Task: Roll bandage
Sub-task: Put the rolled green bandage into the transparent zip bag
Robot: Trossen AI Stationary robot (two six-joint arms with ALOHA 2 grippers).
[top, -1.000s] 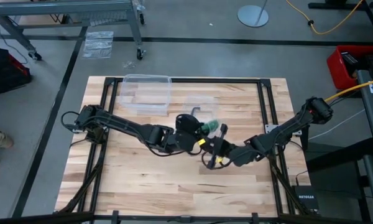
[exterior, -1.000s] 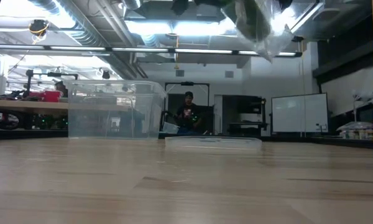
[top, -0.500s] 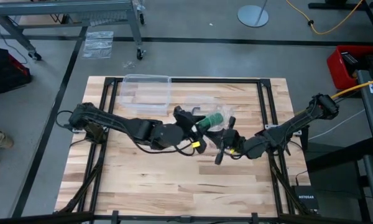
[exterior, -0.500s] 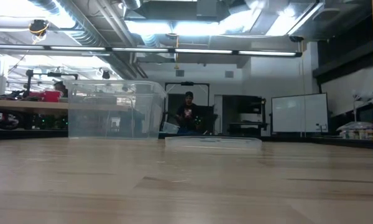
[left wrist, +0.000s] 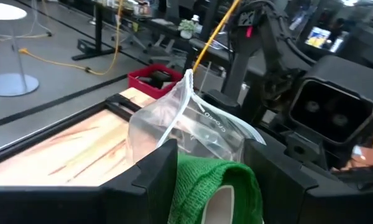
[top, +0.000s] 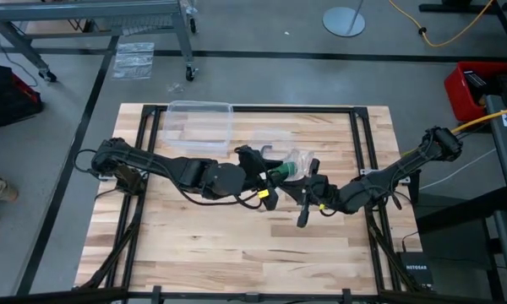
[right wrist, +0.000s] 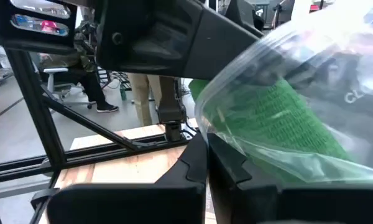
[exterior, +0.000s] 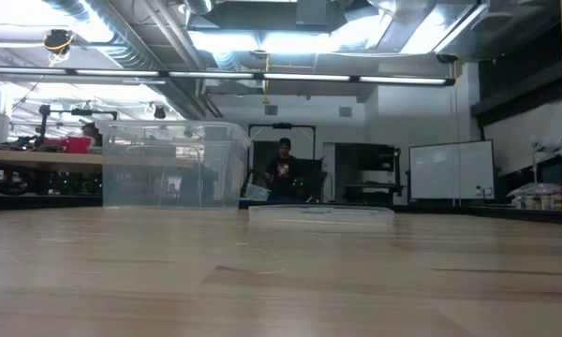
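Above mid-table, left gripper (top: 270, 175) jaws hold the bandage (top: 284, 172) roll, axis pointing at right gripper (top: 307, 181), pinching the bag (top: 299, 160).

Bright, even light comes from overhead ceiling fixtures (exterior: 290, 42), which glare white in the low view — the near table (exterior: 281, 281) there is soft and out of focus. Shadows on the wood are faint. Both wrist views blur close-up — the plastic bag (right wrist: 311, 81) carries pale sheen.

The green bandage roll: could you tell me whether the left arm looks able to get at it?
Probably yes: the bandage roll sits between the left tool's fingers, its other end inside the clear plastic bag.
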